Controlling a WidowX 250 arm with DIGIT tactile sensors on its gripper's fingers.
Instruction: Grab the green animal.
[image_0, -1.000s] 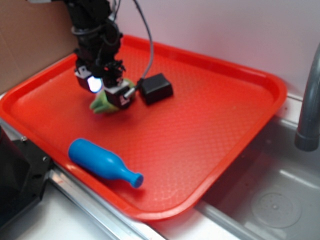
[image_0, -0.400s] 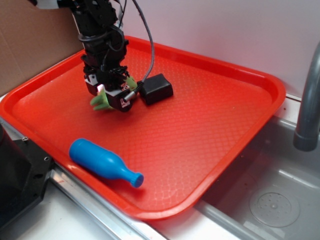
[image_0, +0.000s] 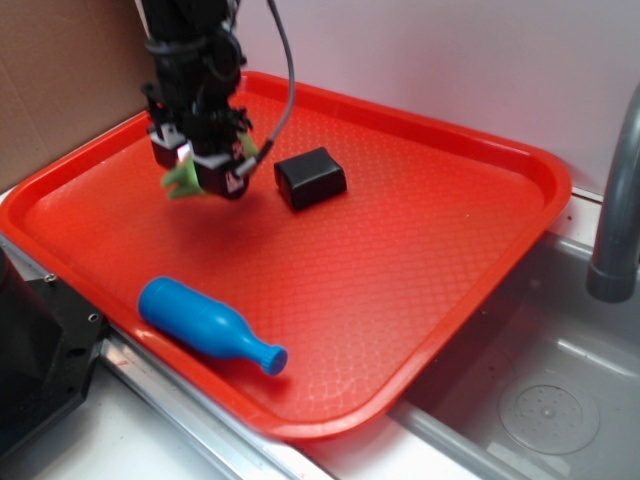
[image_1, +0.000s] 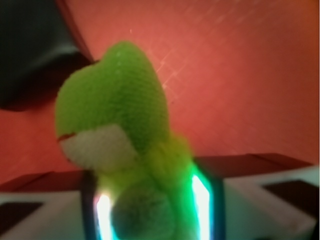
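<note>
Exterior view: the green animal (image_0: 181, 178) is pinched in the gripper (image_0: 203, 172) jaws, apparently lifted off the red tray (image_0: 420, 250), w/ black block (image_0: 310, 177) nearby and blue pin (image_0: 208, 326) well apart.

The robot's hand (image_0: 197, 162) holds the small fuzzy lime-green plush animal (image_0: 181, 179) above the red plastic tray (image_0: 440, 240), left of the small black rectangular block (image_0: 310, 177). The blue plastic bottle-shaped pin (image_0: 208, 325) lies near the tray's front rim.
</note>
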